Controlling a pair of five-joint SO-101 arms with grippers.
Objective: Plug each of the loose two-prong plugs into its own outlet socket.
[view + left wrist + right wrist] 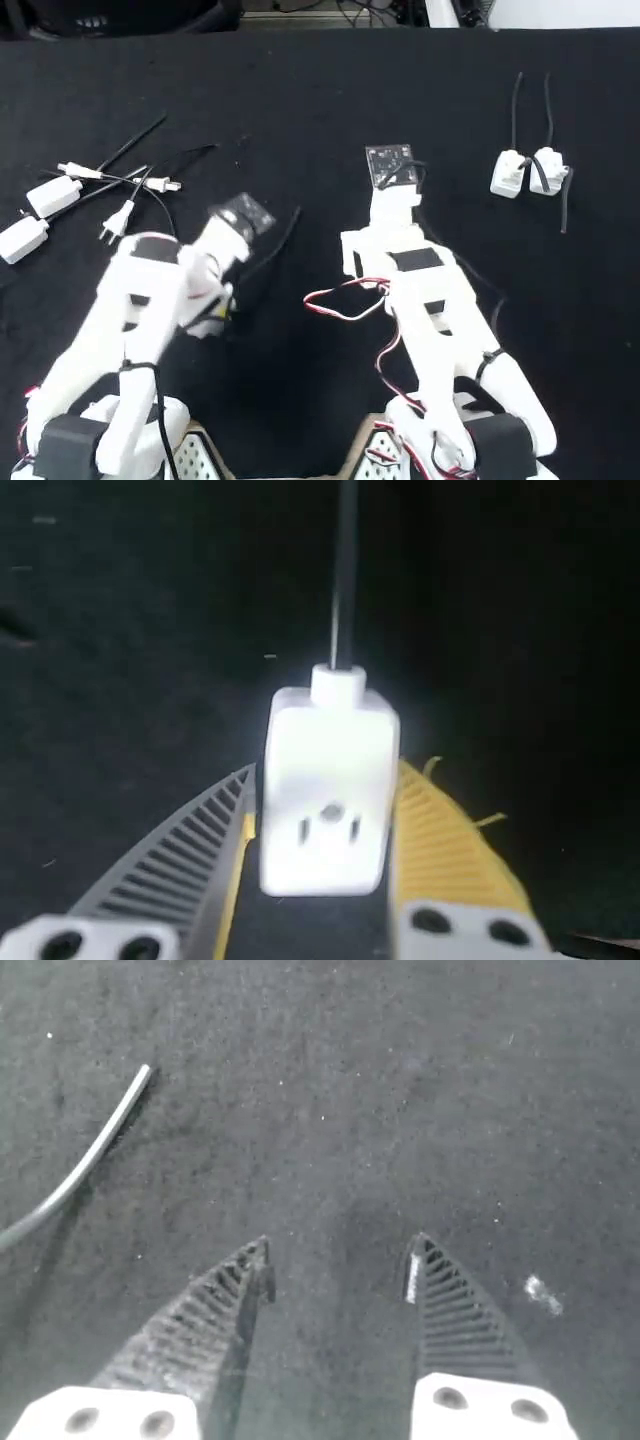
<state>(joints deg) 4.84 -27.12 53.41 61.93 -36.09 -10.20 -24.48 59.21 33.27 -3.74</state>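
A white outlet socket with a black cord sits between the fingers of my left gripper, which is opening, its slotted face towards the camera. In the high view that cord trails out from under the left arm. Three loose two-prong plugs lie at the far left beside two free white sockets. My right gripper hangs open over bare cloth, nothing between its fingers.
Two more white sockets with black cords lie at the back right. A grey cord end crosses the cloth near the right gripper. The black cloth covers the whole table.
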